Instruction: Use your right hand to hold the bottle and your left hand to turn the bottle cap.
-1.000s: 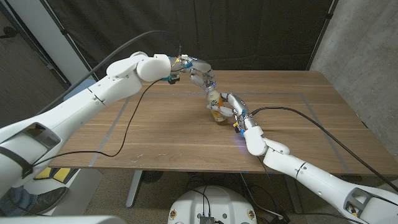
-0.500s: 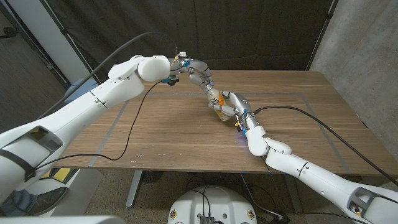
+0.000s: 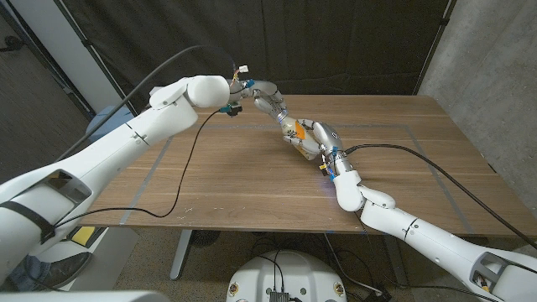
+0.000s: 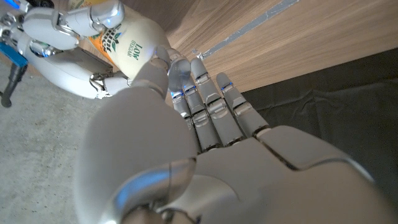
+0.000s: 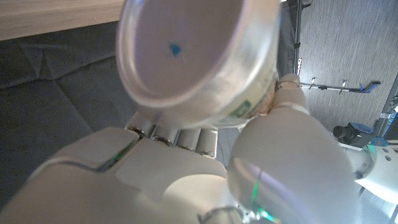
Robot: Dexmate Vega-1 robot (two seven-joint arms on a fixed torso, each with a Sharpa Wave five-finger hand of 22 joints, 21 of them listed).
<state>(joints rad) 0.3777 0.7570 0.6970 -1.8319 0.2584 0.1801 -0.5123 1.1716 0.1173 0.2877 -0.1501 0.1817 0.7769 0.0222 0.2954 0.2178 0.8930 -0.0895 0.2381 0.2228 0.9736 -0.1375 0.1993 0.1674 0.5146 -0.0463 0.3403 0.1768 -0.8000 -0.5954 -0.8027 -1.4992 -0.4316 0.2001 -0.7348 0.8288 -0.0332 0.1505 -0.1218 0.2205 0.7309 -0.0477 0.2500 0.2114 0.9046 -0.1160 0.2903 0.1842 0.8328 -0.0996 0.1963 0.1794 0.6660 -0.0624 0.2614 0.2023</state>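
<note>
The bottle [image 3: 300,138] is lifted clear of the counter [image 3: 252,180], over its middle towards the far edge, and tipped so that its neck leans towards the robot's left. The right wrist view looks straight at its round base [image 5: 193,53], which says how far it is tilted.

The right robot hand [image 3: 319,141] has its fingers wrapped around the lower body of the bottle, thumb on one side and fingers on the other. That grip probably serves to keep the bottle from spinning when the top is twisted, and holding it low leaves the neck free.

The left robot hand [image 3: 270,105] comes in from the far left with its fingers [image 4: 208,99] reaching down onto the top of the bottle. They lie close together against the top end, but whether they actually pinch the cap cannot be made out, since the cap itself is hidden behind them. The tilt likely presents the neck along the line of the left arm, so a wrist roll could turn the cap.

A black cable [image 3: 176,180] lies looped across the counter's left part.
</note>
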